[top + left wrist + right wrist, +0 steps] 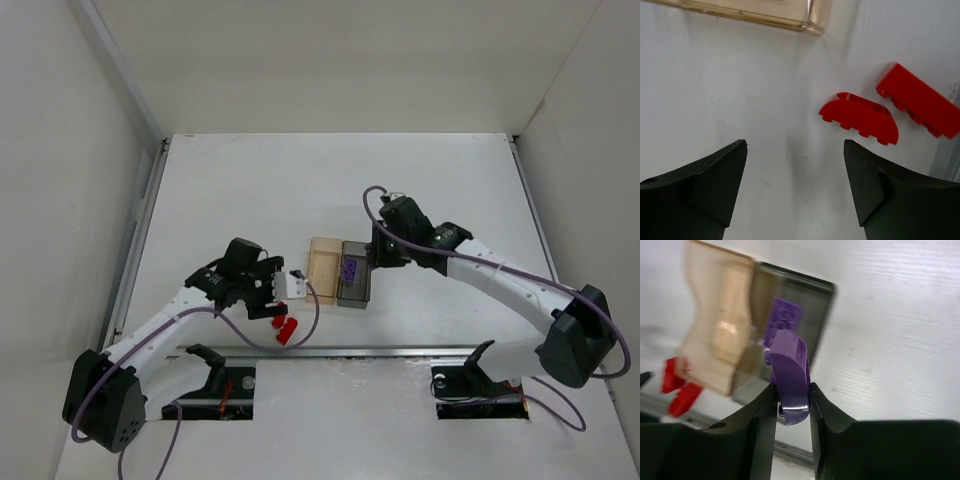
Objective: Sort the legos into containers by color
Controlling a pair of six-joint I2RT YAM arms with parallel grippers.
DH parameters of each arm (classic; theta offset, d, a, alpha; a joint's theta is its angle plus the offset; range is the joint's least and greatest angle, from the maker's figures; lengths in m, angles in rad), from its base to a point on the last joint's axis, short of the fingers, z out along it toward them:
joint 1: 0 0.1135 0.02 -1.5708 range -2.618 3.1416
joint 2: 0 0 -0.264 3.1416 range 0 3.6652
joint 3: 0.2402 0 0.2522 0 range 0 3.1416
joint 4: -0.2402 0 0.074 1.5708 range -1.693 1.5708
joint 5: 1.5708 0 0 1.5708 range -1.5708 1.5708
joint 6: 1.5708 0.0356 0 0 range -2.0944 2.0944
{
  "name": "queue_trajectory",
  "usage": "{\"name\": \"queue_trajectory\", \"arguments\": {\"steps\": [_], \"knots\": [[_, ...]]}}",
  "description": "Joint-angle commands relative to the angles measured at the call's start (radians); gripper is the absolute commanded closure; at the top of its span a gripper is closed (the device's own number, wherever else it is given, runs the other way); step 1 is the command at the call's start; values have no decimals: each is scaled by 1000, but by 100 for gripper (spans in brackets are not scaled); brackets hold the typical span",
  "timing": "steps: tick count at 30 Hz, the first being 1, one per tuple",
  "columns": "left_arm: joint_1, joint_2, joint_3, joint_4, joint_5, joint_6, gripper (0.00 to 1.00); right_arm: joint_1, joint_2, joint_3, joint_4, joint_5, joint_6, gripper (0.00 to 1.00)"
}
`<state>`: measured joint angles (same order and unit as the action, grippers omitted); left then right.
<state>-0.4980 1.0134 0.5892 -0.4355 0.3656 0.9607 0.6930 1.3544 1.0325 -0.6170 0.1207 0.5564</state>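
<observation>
Two red legos lie side by side on the table: a curved one (860, 117) and a rectangular one (920, 100), both also in the top view (286, 328). My left gripper (795, 150) is open and empty, to their left and short of the amber bin (765, 15). My right gripper (790, 395) is shut on a purple curved lego (788, 370) and holds it above the far edge of the smoky grey bin (822, 300). A second purple lego (783, 315) lies inside that bin (353, 285). The amber bin (325, 262) is joined to its left and holds nothing.
A metal rail (400, 352) runs along the table's near edge, just below the red legos. White walls enclose the table on the left, back and right. The arm bases sit below the rail.
</observation>
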Motion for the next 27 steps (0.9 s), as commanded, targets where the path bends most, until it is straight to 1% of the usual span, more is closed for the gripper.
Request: {"name": "queue_trajectory", "arguments": {"steps": [1, 3, 4, 6, 7, 8, 9, 10, 11, 13, 14, 17, 21, 26, 27], "knots": [[-5, -67, -54, -95, 61, 392, 24, 16, 18, 55, 77, -90, 16, 100], [-5, -88, -63, -105, 96, 497, 19, 16, 69, 70, 86, -127, 16, 100], [-5, -88, -63, -105, 105, 509, 15, 26, 118, 90, 86, -138, 16, 98], [-5, -75, -63, -105, 125, 509, 7, 26, 153, 109, 74, -150, 4, 90], [-5, -43, -52, -114, 125, 509, 2, 26, 167, 119, 63, -150, -6, 83], [-5, -24, -42, -124, 125, 526, 0, 26, 181, 120, 63, -150, -6, 75], [-5, -4, -42, -134, 125, 535, 0, 26, 181, 120, 63, -150, -6, 75], [-5, 17, -29, -134, 125, 535, 0, 26, 181, 120, 63, -150, -15, 58], [-16, 39, -29, -147, 134, 535, 0, 26, 181, 120, 72, -150, -15, 49], [-16, 103, 0, -161, 145, 535, 0, 26, 181, 129, 72, -161, -35, 37], [-25, 123, 0, -172, 145, 535, 0, 26, 181, 129, 72, -161, -35, 26], [-25, 165, 9, -172, 145, 546, 0, 26, 181, 153, 62, -170, -47, 23], [-34, 175, 0, -151, 145, 572, 0, 26, 170, 163, 43, -150, -56, 23], [-34, 185, 0, -140, 157, 550, 5, 26, 118, 152, 34, -141, -38, 23], [-34, 185, 0, -140, 168, 550, 8, 26, 118, 141, 43, -141, -38, 23]]}}
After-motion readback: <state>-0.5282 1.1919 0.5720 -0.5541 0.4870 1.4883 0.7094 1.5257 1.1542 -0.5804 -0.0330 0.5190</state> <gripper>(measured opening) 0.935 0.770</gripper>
